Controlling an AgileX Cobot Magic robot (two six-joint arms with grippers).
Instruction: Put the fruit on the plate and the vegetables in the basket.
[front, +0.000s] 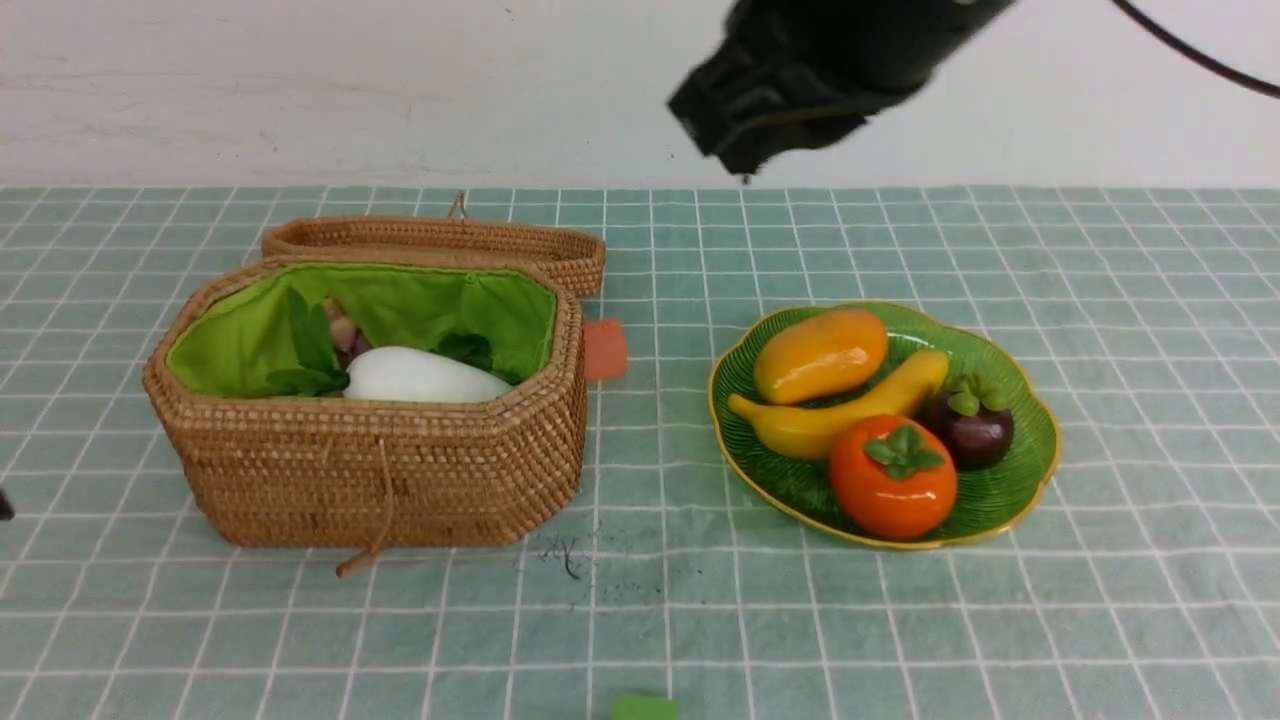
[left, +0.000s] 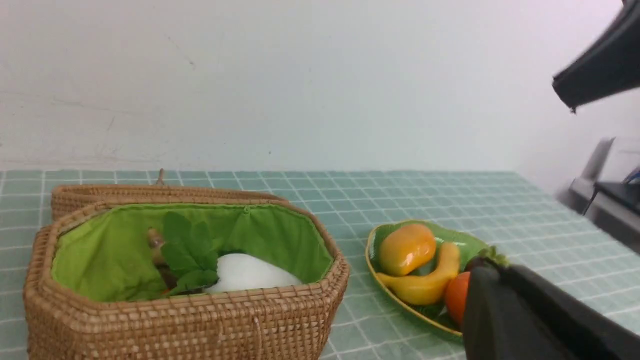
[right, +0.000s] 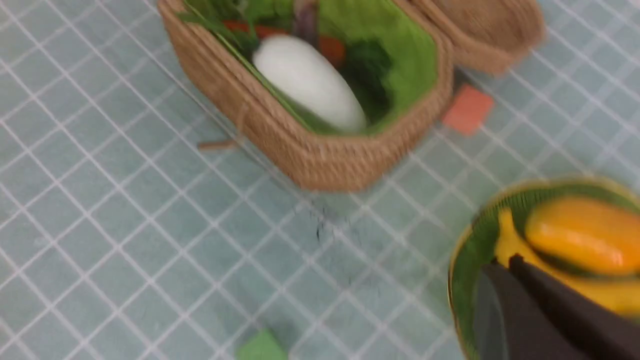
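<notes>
On the left the basket (front: 380, 470) stands open, the white radish (front: 425, 377) lying inside on the green lining. To its right the plate (front: 1010, 490) carries mango (front: 820, 355), banana (front: 835, 415), persimmon (front: 893, 478) and mangosteen (front: 972, 425). The right gripper (front: 745, 165) hangs high above, clenched and empty; the left gripper (left: 480, 280) is clenched too.

the large tan woven wicker basket (front: 370, 470) stands on the left of the pale green checked tablecloth (front: 1100, 620), its attached woven lid (front: 440, 245) lying open behind it. the white radish (front: 425, 377) lies inside. a small orange square tag (front: 606, 349) lies just right of the basket. well to the right sits the green leaf-shaped plate (front: 1030, 450), carrying the oval mango (front: 820, 355) at the back, the yellow banana (front: 850, 410) before it, the round orange persimmon (front: 893, 478) in front and the dark purple mangosteen (front: 968, 425) on its right.
</notes>
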